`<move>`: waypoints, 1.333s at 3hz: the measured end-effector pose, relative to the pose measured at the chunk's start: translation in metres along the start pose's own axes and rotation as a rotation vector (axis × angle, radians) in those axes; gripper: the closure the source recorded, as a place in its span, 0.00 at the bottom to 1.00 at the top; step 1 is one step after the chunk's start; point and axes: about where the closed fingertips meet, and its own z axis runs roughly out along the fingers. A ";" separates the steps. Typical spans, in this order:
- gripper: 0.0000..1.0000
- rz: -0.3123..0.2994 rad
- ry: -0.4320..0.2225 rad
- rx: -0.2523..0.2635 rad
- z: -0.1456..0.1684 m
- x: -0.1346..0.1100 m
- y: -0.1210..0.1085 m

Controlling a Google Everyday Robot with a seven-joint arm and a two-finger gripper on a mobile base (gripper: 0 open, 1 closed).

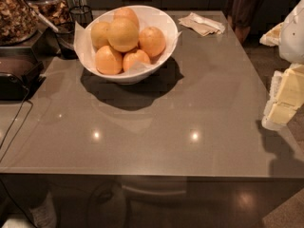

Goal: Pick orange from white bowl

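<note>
The white bowl [159,61] stands at the back left of the grey table, lined with white paper that sticks up at its rim. It holds several round fruits. The orange [123,33] is the largest and palest and lies on top of the pile, with smaller, deeper-orange fruits around it. My gripper [284,101] is at the right edge of the view, beside the table's right side and far from the bowl, a pale yellow and white shape partly cut off by the frame.
Glass jars of snacks [16,13] and a black appliance [16,75] with a cable stand to the left of the bowl. Folded paper napkins [202,23] lie at the table's back right. A person's legs [242,8] show behind the table.
</note>
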 end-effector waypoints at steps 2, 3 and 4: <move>0.00 0.107 -0.061 -0.012 0.005 -0.008 -0.012; 0.00 0.244 -0.079 -0.028 0.013 -0.025 -0.034; 0.00 0.302 -0.065 -0.052 0.025 -0.040 -0.050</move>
